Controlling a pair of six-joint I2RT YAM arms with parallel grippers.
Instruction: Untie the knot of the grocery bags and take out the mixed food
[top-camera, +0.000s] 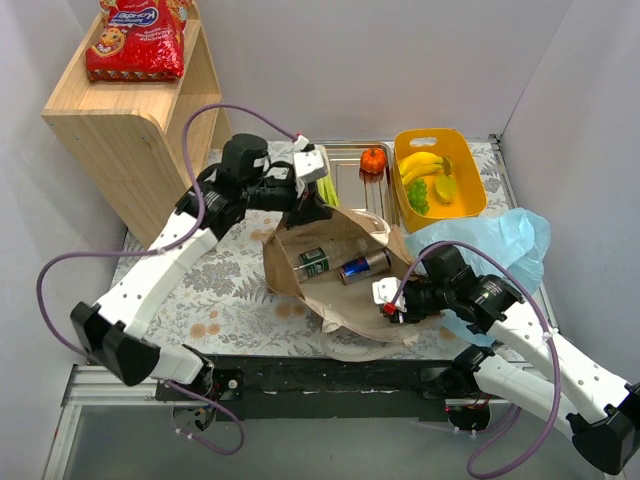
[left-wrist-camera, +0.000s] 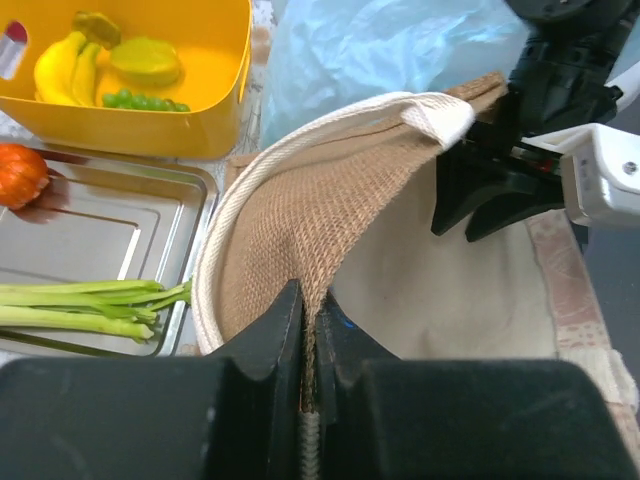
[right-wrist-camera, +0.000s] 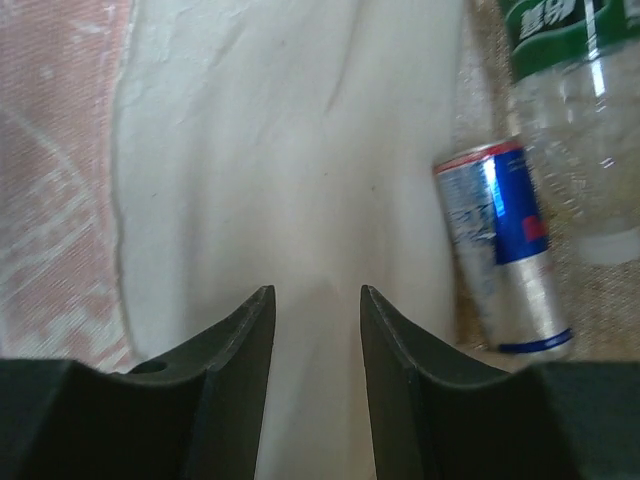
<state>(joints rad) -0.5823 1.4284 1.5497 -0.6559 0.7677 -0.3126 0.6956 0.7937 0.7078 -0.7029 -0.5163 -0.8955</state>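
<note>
The brown carrier bag (top-camera: 330, 290) lies open mid-table with whitish handles. Inside it are a clear green-labelled bottle (top-camera: 312, 262) and a blue-and-silver can (top-camera: 362, 266). My left gripper (top-camera: 308, 205) is shut on the bag's far rim (left-wrist-camera: 300, 230), pinching the woven edge between its fingers. My right gripper (top-camera: 383, 303) is open and empty inside the bag's near side, over the pale lining (right-wrist-camera: 300, 150), with the can (right-wrist-camera: 500, 250) and bottle (right-wrist-camera: 580, 120) to its left. The light-blue plastic bag (top-camera: 505, 240) lies crumpled at the right. Its knot is not visible.
A yellow tub (top-camera: 470, 150) with bananas (top-camera: 420, 162) stands at the back right. A small orange pumpkin (top-camera: 373, 160) and a pale-green leek (left-wrist-camera: 80, 305) lie on the steel tray (left-wrist-camera: 100, 230). A red crisp packet (top-camera: 135, 40) sits on the wooden shelf (top-camera: 120, 120) at the back left.
</note>
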